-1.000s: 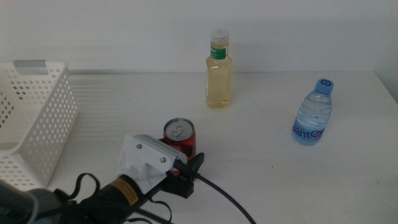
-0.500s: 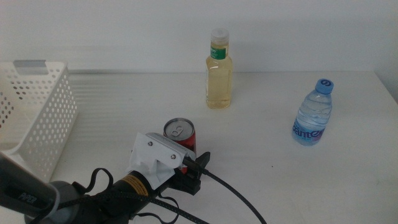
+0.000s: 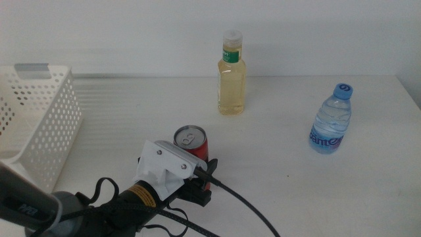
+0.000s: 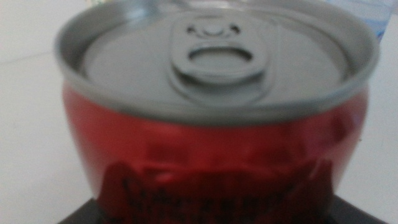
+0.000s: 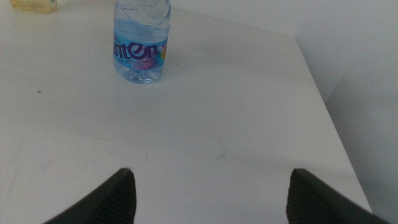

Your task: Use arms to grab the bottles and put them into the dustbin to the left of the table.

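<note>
Middle view: the left arm point(image 3: 99, 214) reaches in from the lower left, and its left gripper point(image 3: 202, 179) sits against the near side of the red soda can point(image 3: 191, 145), which stands upright near the front of the white table point(image 3: 276, 145); whether the jaws clamp the can cannot be told; the white dustbin point(image 3: 36, 125) stands at the table's left edge, with bare tabletop between it and the can; the yellow-liquid bottle point(image 3: 231, 76) stands upright toward the far edge; the blue-capped water bottle point(image 3: 331, 120) stands upright near the right edge, well apart from both.

Left wrist view: the can point(image 4: 214, 124) fills the frame, its silver top and tab blurred; the jaws show at the bottom, on both sides of it.

Right wrist view: the right gripper point(image 5: 210, 199) waits with its jaws apart over bare table; the water bottle point(image 5: 142, 42) stands beyond, and the table's edge runs past on one side.
</note>
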`<state>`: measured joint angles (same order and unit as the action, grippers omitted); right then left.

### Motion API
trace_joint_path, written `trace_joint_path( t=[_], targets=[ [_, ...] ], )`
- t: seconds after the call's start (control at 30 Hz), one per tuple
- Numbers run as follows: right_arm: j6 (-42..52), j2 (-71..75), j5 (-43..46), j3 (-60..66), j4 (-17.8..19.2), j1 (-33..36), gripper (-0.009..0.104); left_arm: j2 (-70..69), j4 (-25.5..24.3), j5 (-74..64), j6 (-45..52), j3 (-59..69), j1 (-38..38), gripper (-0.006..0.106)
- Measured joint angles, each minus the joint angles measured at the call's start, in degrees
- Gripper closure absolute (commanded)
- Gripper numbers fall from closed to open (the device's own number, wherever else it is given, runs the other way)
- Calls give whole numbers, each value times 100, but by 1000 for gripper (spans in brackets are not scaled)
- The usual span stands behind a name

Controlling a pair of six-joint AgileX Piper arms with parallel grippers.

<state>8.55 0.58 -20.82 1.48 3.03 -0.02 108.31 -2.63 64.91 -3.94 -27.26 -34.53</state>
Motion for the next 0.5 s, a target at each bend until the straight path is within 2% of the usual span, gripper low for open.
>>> trace_joint_path(
  t=[0.13, 0.5],
  targets=[
    [0, 0, 0, 0, 0, 0, 32, -280, 17, -356, -287, 19, 0, 105],
    [0, 0, 0, 0, 0, 0, 32, -2129, 185, -2995, -281, -218, 195, 105]
  ],
)
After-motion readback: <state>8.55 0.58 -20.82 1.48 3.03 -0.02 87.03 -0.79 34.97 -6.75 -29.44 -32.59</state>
